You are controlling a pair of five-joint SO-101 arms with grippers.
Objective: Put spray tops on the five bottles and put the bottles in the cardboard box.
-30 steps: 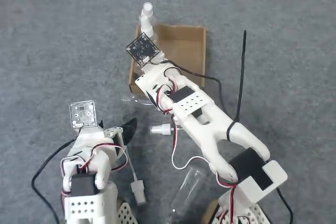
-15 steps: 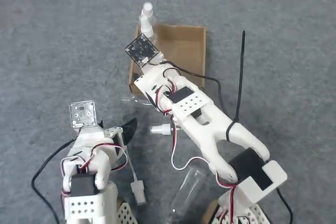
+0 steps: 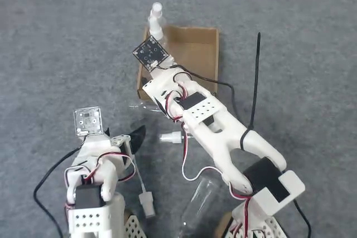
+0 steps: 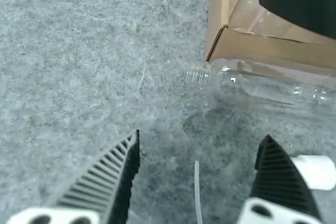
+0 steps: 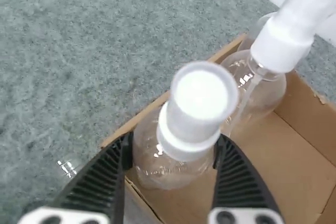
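My right gripper is part open around a clear bottle with a white spray top, standing upright just inside the cardboard box at its left wall. A second capped bottle stands behind it in the box's far-left corner. My left gripper hangs open over the carpet, nothing between its fingers. Beyond it an uncapped clear bottle lies on its side against the box's near wall. A loose spray top lies beside one left finger.
Another spray top lies on the grey carpet beside the left arm's base. An uncapped bottle lies near the right arm's base. The box shows bare floor on its right half. A black cable runs right of the box.
The right gripper has opened slightly; the left arm and the loose items have stayed put.
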